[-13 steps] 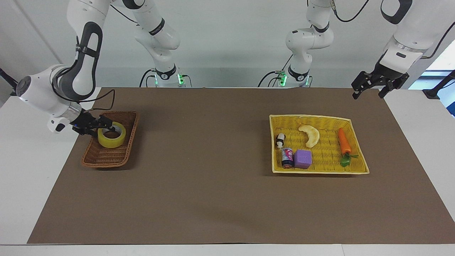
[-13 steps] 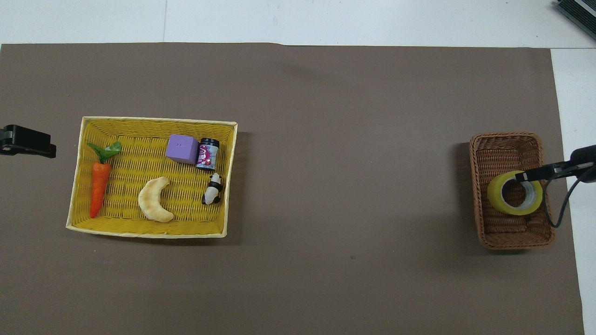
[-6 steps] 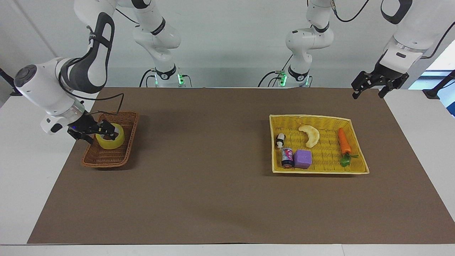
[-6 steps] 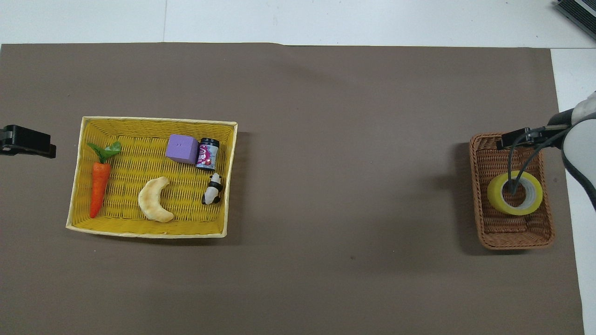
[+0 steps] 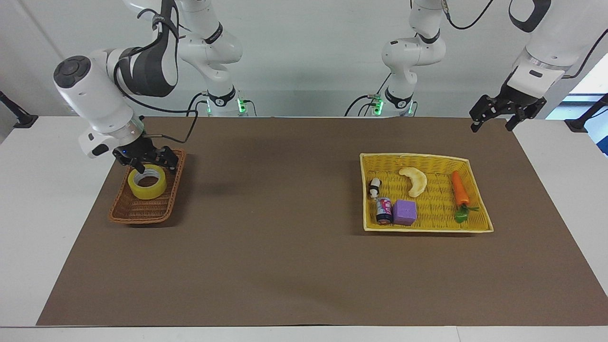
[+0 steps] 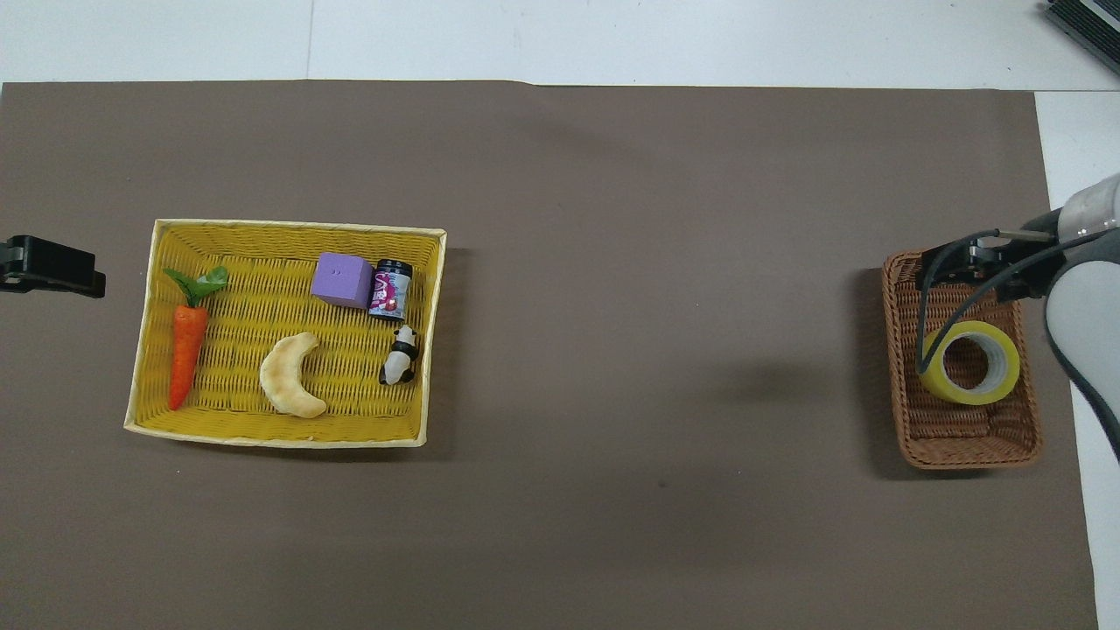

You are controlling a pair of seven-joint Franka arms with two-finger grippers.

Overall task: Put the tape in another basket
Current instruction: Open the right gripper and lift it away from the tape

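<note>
The tape [image 5: 147,183] [image 6: 969,374], a yellow roll with a whitish core, lies flat around the middle of the brown woven basket [image 5: 137,211] [image 6: 954,442] at the right arm's end of the table. My right gripper [image 5: 148,164] [image 6: 967,264] hangs open high above the basket and holds nothing. Its cable crosses the roll's rim in the overhead view. My left gripper [image 5: 494,121] [image 6: 52,267] waits open and empty in the air over the table's edge at the left arm's end.
A flat yellow woven tray [image 5: 479,223] [image 6: 144,350] lies toward the left arm's end. It holds a carrot [image 5: 460,189], a pale crescent pastry [image 5: 414,181], a purple cube [image 5: 404,212], a small can [image 5: 384,211] and a panda figure [image 5: 375,187]. Brown mat lies between the two.
My right arm has swung round and its gripper has lifted off the tape, from down by the roll to high above the basket. The tape stays in the basket. The left arm has not moved.
</note>
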